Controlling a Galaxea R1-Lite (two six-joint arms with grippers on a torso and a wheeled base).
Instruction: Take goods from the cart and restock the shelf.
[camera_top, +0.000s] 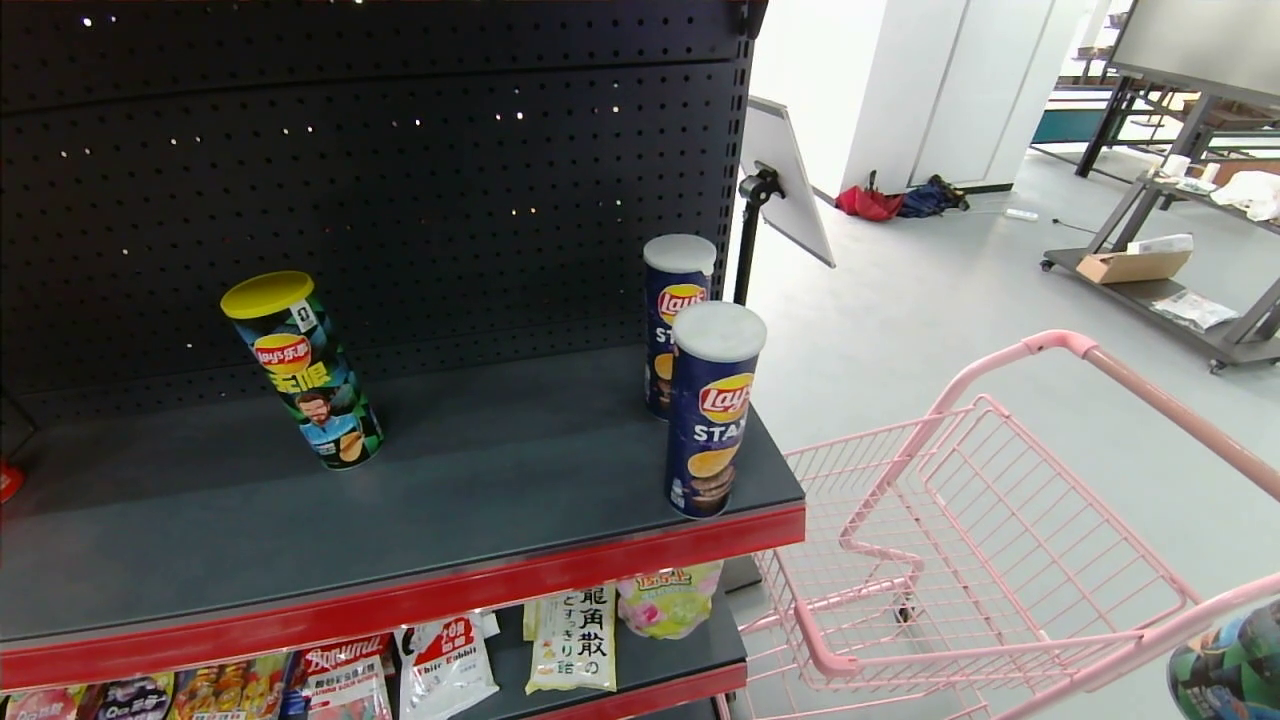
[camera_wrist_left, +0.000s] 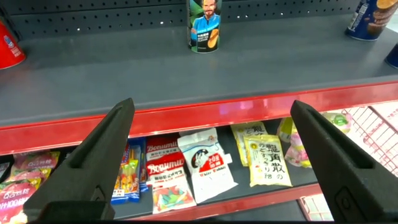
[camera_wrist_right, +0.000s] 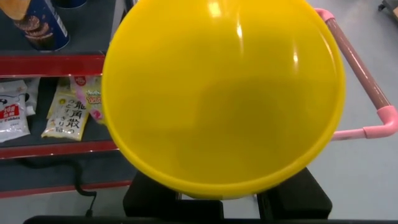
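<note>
- Progress: four cans stand upright on the top shelf (camera_top: 450, 480), a red one at its left end. A green can (camera_top: 305, 375) with a yellow lid is toward its left, well apart from the two blue cans (camera_top: 712, 420) at its right end, of which the nearer is right at the front corner.
- A fifth, the yellow-lidded can (camera_wrist_right: 224, 93), is not yet shelved. It sits in my right hand (camera_wrist_right: 239, 199), lid toward my wrist, by the near rail of the pink cart (camera_top: 1060, 345).
- Judgement: part-way through. This can is left to place, and the wide bare stretch mid-shelf looks like the spot. The cart's basket looks empty.
- Right hand: closed round the can's body, low and off the shelf's right end, beside the cart.
- Left hand (camera_wrist_left: 211, 106): fingers spread wide, holding nothing, level with the shelf's red front edge and facing it, above the snack packets (camera_wrist_left: 202, 165) on the lower shelf.
</note>
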